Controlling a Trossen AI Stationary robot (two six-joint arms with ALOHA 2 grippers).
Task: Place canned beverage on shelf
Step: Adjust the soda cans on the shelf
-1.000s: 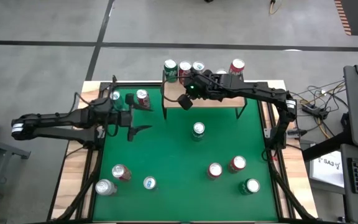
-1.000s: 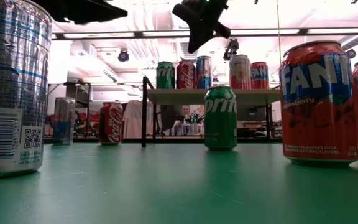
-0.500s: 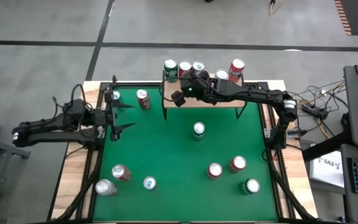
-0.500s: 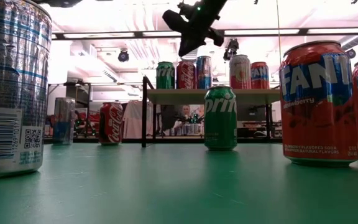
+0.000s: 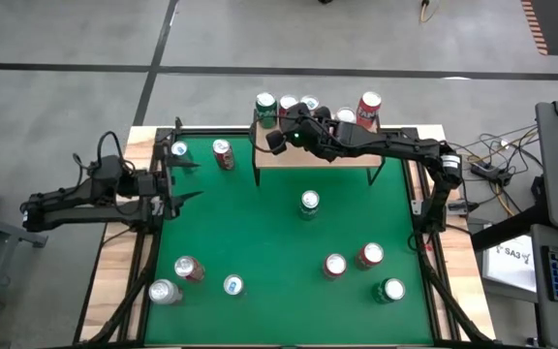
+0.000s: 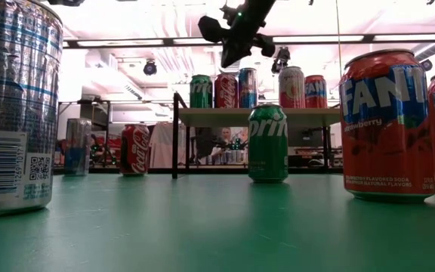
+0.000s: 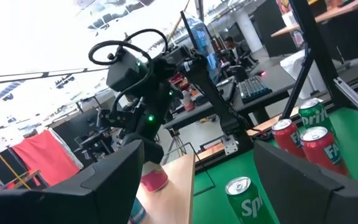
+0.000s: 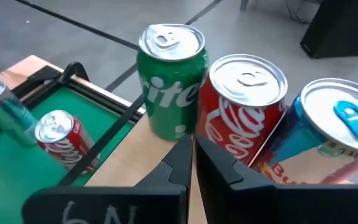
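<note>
Near edge of worktop (image 5: 269,252): loose cans at 5 and 7 o'clock, all upright, none gripped. At centre: one green can (image 5: 309,202), upright, long axis vertical, standing alone just short of the shelf (image 5: 318,158). Left claw (image 5: 184,180) at 9 o'clock by the worktop's left edge, released, nothing between its fingers; two more upright cans (image 5: 222,153) just beyond it toward 11 o'clock, nearest candidates for a pick. Right claw (image 5: 275,142) at 12 o'clock, clenched on nothing, poised over the shelf's left end, close to the Sprite can (image 8: 169,78) and Coke can (image 8: 244,102) already standing on the board. Judged: left arm nearer to the cans by the left edge, right arm nearer to the centre can. Obscured: shelf board largely hidden under the right arm from above; count of cans on it not certain; fronts of the far cans unreadable.
</note>
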